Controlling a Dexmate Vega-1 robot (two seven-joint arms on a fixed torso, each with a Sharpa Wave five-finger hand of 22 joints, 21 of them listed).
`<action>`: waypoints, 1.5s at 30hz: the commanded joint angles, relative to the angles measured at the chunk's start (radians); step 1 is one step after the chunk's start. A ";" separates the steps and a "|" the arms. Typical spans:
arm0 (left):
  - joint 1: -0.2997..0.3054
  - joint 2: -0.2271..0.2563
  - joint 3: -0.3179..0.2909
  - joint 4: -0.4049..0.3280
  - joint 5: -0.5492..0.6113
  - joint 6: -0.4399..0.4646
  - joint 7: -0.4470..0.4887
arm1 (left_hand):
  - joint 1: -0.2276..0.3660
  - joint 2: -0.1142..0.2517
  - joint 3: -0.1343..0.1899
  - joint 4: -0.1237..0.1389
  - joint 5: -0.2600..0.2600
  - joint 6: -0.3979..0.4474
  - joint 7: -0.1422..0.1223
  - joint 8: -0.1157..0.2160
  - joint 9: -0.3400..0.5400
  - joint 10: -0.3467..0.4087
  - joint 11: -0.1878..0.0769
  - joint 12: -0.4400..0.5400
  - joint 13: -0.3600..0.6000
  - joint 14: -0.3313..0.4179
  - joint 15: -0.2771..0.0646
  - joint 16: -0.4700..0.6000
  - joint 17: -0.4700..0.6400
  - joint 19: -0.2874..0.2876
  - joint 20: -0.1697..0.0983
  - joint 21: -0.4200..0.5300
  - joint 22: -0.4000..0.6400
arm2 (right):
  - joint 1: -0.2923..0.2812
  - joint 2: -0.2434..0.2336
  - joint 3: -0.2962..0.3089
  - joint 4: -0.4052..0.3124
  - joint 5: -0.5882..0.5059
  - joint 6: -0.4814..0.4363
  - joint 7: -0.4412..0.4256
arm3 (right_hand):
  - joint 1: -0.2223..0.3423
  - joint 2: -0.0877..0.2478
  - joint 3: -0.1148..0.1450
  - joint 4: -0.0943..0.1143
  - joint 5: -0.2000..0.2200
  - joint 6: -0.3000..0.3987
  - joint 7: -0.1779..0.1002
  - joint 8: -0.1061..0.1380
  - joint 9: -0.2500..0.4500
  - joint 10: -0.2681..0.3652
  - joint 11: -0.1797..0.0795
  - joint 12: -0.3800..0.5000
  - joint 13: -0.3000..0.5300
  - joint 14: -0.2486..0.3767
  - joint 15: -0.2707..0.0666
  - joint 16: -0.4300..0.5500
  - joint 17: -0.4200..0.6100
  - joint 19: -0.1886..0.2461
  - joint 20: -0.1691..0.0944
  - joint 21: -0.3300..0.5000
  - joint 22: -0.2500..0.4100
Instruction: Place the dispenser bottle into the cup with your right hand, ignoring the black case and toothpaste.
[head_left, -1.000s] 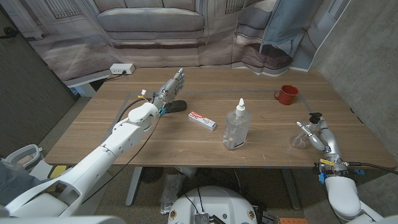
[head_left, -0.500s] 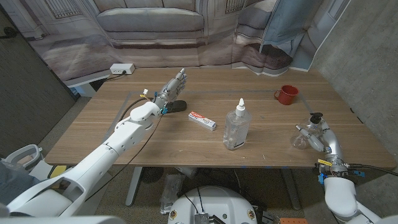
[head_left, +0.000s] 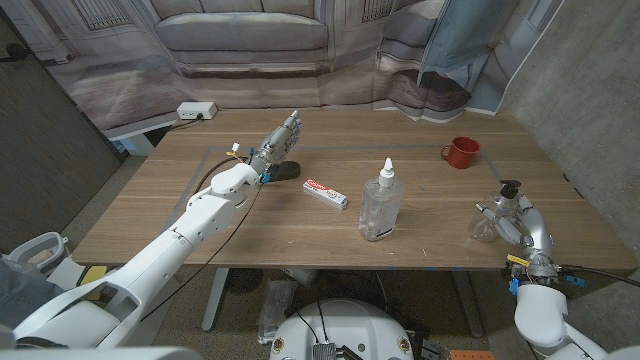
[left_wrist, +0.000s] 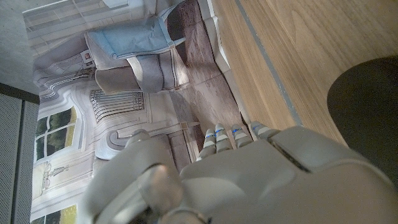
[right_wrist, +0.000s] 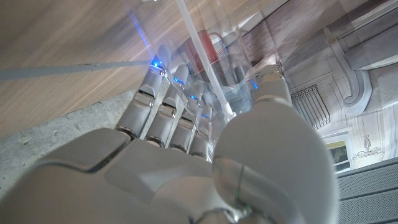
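The right hand (head_left: 507, 214) grips a small clear dispenser bottle (head_left: 487, 222) near the table's (head_left: 300, 235) right edge; in the right wrist view its fingers (right_wrist: 163, 106) wrap one side and the thumb the other. The red cup (head_left: 461, 152) stands well apart, farther back. The left hand (head_left: 277, 141), fingers extended, holds nothing beside the black case (head_left: 286, 171).

A clear dispenser bottle (head_left: 499, 213) with black pump is sitting gripped at the table's right edge, well apart from the red cup (head_left: 461, 152).
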 joint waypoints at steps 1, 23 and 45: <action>0.004 0.004 -0.008 0.002 -0.005 -0.006 -0.002 | 0.002 0.006 -0.004 0.002 -0.003 0.009 0.001 0.006 0.006 0.004 -0.002 0.007 0.004 -0.004 -0.002 -0.001 0.002 -0.006 0.001 0.000 0.001 | 0.012 -0.001 -0.015 -0.002 -0.008 -0.003 -0.033 | 0.056 0.064 0.012 0.016 -0.007 0.071 -0.039 0.018 0.009 0.026 -0.007 0.012 0.004 0.025 -0.110 0.004 0.008 0.092 -0.121 0.015 0.001; -0.011 0.008 -0.014 0.025 -0.014 -0.016 -0.031 | 0.003 0.009 -0.008 0.002 -0.003 0.011 0.000 0.006 0.006 0.005 -0.005 0.007 0.004 -0.003 -0.003 0.000 0.002 -0.007 0.001 0.001 0.002 | 0.029 0.002 -0.031 -0.018 -0.043 -0.001 -0.077 | 0.065 0.078 0.013 0.022 -0.034 0.158 -0.053 0.062 0.026 0.055 -0.012 0.015 -0.002 0.048 -0.133 -0.005 0.017 0.106 -0.138 0.031 0.000; 0.012 0.031 -0.033 0.012 -0.030 -0.012 -0.028 | 0.005 0.012 -0.011 0.002 -0.003 0.011 0.001 0.005 0.006 0.007 -0.005 0.007 0.005 -0.004 -0.003 0.000 0.002 -0.008 0.000 0.002 0.002 | 0.078 -0.055 -0.031 -0.087 -0.052 -0.071 0.009 | 0.063 0.099 0.015 0.031 -0.057 0.190 -0.033 0.084 0.040 0.058 0.009 0.003 -0.015 0.057 -0.135 -0.012 0.027 0.091 -0.160 0.029 -0.004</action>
